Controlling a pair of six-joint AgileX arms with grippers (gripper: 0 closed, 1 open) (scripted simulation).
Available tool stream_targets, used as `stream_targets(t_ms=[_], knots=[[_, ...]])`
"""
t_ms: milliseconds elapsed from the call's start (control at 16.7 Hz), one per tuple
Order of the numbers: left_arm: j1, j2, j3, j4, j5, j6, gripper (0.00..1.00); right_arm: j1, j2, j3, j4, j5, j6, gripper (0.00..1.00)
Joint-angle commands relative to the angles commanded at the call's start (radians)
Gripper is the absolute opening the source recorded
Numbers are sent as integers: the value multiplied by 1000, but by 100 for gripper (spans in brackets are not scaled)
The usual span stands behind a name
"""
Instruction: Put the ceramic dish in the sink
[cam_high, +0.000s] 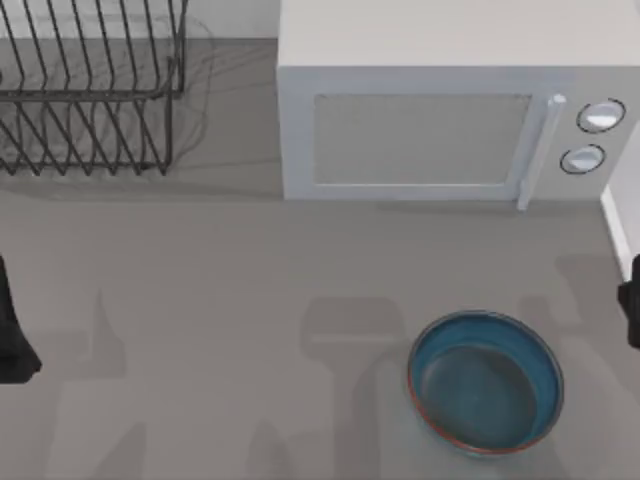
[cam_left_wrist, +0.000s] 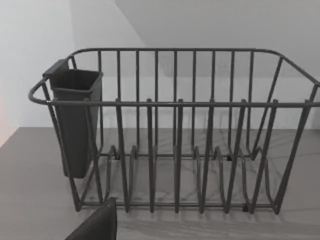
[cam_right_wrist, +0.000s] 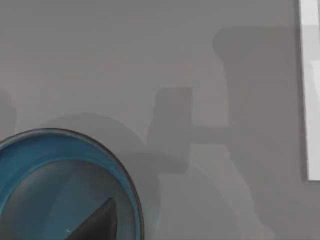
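The ceramic dish (cam_high: 486, 383) is a round teal-blue bowl with a thin reddish-brown rim. It stands upright and empty on the grey table, near the front at the right. My right arm (cam_high: 632, 312) is at the table's right edge, a little to the right of the dish and apart from it. In the right wrist view a dark part of my right gripper (cam_right_wrist: 95, 223) shows in front of the dish (cam_right_wrist: 45, 165). My left arm (cam_high: 12, 340) is parked at the table's left edge. The sink is out of view.
A white microwave (cam_high: 450, 110) with its door closed stands at the back right. A dark wire dish rack (cam_high: 85, 90) with a cutlery cup (cam_left_wrist: 75, 120) stands at the back left. A white edge (cam_high: 615, 225) runs along the table's right side.
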Motion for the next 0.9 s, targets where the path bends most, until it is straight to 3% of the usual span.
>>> stream_targets(t_ms=[480, 900], knots=[[0, 0, 0, 0, 0, 0, 100, 177, 582, 438, -440, -2, 179, 100], [0, 0, 0, 0, 0, 0, 100, 214, 696, 534, -525, -1, 216, 100]])
